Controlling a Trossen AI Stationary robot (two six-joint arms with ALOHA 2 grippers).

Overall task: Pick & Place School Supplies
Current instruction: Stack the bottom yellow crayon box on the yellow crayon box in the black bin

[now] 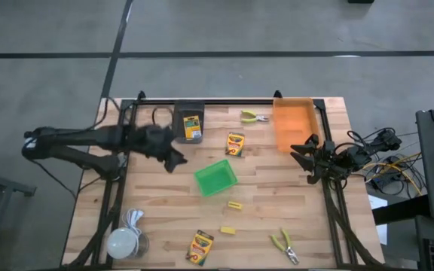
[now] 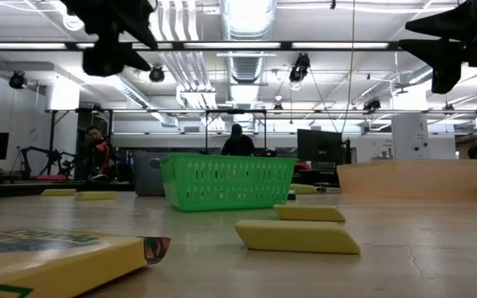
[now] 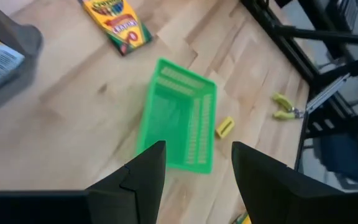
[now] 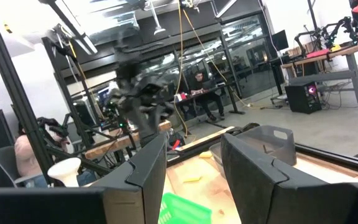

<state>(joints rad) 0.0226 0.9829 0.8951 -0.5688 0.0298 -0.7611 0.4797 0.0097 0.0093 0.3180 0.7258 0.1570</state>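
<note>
Wood desk (image 1: 277, 203), high view: left tool (image 1: 173, 158), fingers apart and empty, hovers left of centre; nearest supply is crayon box (image 1: 235, 143) just right of it, long axis vertical in frame, right tool (image 1: 306, 153) apart, idle at right edge.

You have three crayon boxes: one (image 1: 192, 126) lying in the grey bin (image 1: 178, 113) at the far edge of the table, one (image 1: 235, 143) mid-table, one (image 1: 200, 247) near the front edge. You have four yellow blocks (image 1: 235, 204) (image 1: 227, 229), two pairs of yellow-handled pliers (image 1: 254, 116) (image 1: 284, 245), three bins counting the green bin (image 1: 216, 178) and orange bin (image 1: 293, 125), and one white round object (image 1: 123, 242) at the front left corner.
</note>
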